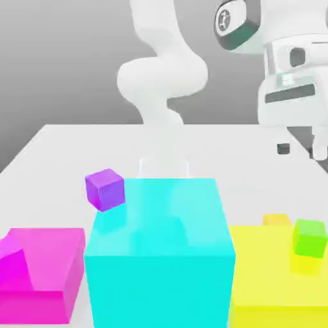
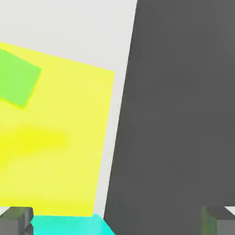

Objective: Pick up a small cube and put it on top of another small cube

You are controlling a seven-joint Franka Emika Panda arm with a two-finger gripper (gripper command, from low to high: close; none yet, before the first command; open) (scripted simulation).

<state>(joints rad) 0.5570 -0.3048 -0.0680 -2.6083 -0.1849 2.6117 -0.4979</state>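
A small green cube (image 1: 310, 237) (image 2: 16, 78) rests on the big yellow block (image 1: 269, 282) (image 2: 59, 147) at the exterior view's right. A small purple cube (image 1: 105, 189) sits at the far left corner of the big cyan block (image 1: 160, 250). My gripper (image 1: 300, 150) hangs high at the exterior view's right, above and behind the yellow block, well above the green cube. Its fingers (image 2: 16, 219) stand wide apart and open with nothing between them.
A magenta block (image 1: 41, 272) lies at the exterior view's left, with a small magenta piece on it. A small yellow-orange cube (image 1: 277, 220) shows at the yellow block's far edge. The white table (image 1: 77, 147) stretches behind the blocks; its edge (image 2: 126, 114) borders dark floor.
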